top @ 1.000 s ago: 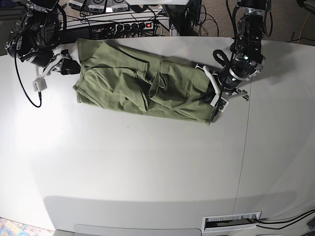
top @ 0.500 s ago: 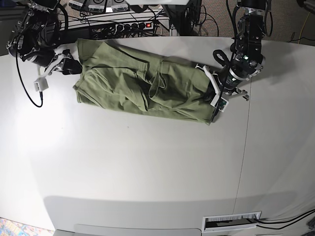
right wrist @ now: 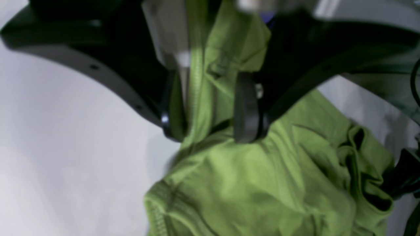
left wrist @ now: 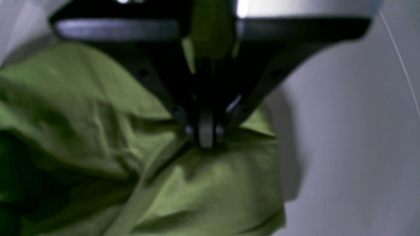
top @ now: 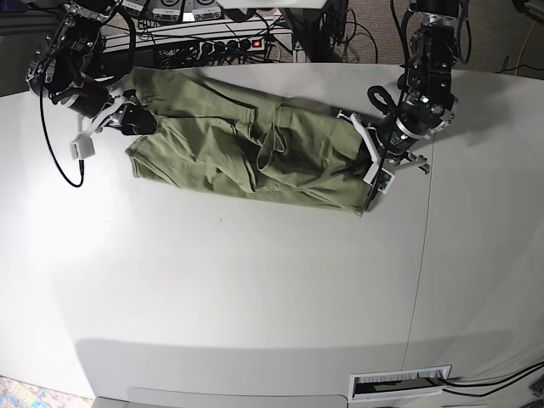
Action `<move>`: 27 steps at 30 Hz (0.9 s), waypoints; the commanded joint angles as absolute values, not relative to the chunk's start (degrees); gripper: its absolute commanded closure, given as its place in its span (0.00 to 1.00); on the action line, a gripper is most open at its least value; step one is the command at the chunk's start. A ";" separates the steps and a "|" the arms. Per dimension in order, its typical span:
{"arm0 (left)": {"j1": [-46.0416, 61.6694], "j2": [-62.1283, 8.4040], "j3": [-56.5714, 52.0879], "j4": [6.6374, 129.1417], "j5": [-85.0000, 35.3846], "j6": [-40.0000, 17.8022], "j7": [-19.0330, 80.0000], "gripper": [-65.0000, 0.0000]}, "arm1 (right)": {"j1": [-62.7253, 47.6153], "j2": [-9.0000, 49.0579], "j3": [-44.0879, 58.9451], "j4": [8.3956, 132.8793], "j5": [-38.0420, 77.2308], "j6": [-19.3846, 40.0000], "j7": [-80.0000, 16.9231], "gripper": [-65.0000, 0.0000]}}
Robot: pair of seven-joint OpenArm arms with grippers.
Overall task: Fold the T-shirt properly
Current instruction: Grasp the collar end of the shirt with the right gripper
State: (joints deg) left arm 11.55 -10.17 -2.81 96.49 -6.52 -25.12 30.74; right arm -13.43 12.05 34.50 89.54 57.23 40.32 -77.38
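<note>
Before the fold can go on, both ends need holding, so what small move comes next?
Probably close the right pincer: its jaws stand open with T-shirt cloth between them, while the left pincer is already shut on the other end.

White table (top: 255, 289) bears the rumpled green T-shirt (top: 246, 149).

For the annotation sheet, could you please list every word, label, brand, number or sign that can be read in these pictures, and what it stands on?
None can be read.
T-shirt: plain, no print or tag showing.
Boxes behind the table: pale labels, too small to read.
Power strip: a lit red switch, no legible marking.
Left gripper and right gripper: no lettering visible; both wrist views are blurred.
</note>
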 commanded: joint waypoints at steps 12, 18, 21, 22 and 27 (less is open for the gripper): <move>11.44 -10.33 -2.76 96.90 -6.46 -25.61 30.61 1.00 | -13.45 11.92 23.94 84.68 55.42 40.00 -76.51 0.59; 11.42 -10.33 -2.76 96.90 -6.46 -25.61 30.57 1.00 | -13.45 12.10 24.01 84.68 55.94 40.00 -77.60 0.80; 11.44 -10.33 -2.76 96.90 -6.48 -25.61 30.59 1.00 | -13.45 12.10 24.01 84.75 58.96 40.00 -79.66 1.00; 11.44 -10.33 -2.76 96.90 -6.48 -25.61 30.59 1.00 | -13.43 12.10 24.01 84.79 60.16 40.00 -80.00 1.00; 11.49 -10.31 -2.76 96.90 -11.38 -31.66 31.81 1.00 | -13.45 12.05 25.96 88.20 62.02 40.00 -80.00 1.00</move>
State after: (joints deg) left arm 11.57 -10.24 -2.92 96.27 -10.94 -31.35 32.12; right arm -13.45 11.27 25.76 87.55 62.98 40.27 -78.78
